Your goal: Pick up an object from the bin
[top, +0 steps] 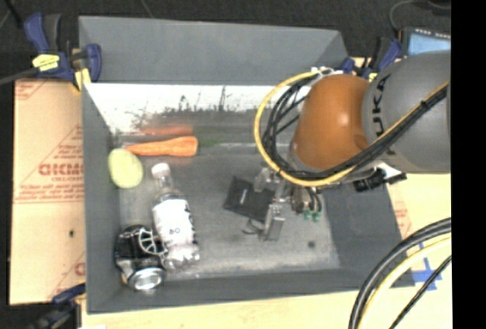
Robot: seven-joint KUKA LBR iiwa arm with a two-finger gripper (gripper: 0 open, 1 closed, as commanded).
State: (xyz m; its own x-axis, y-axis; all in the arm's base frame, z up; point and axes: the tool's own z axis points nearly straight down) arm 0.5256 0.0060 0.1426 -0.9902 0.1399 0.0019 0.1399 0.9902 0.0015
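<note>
Here, closest to the camera, at about 8 o'clock on the floor of the grey bin (228,251), a black-and-white drinks can (139,257) lies on its side in the corner. Its silver end is turned toward the near wall. Touching it, at its 1 o'clock, a clear plastic bottle (173,225) with a white label lies flat, its cap pointing toward 12 o'clock.

Further in, close to the middle of the floor, lies a flat black square piece (241,197). The pincer (271,223) stands low over the floor right at its 4 o'clock edge. I cannot tell whether the pincer is open or closed, or whether it has hold of the black piece. Over it, toward 2 o'clock, sit the orange cover (326,130) and looped cables (262,122).

Farther back, at 9 o'clock, a pale green round thing (125,168) rests by the left wall. Beyond it, at 10 o'clock, an orange carrot (161,146) lies along the foot of the far wall, well apart from the pincer.
</note>
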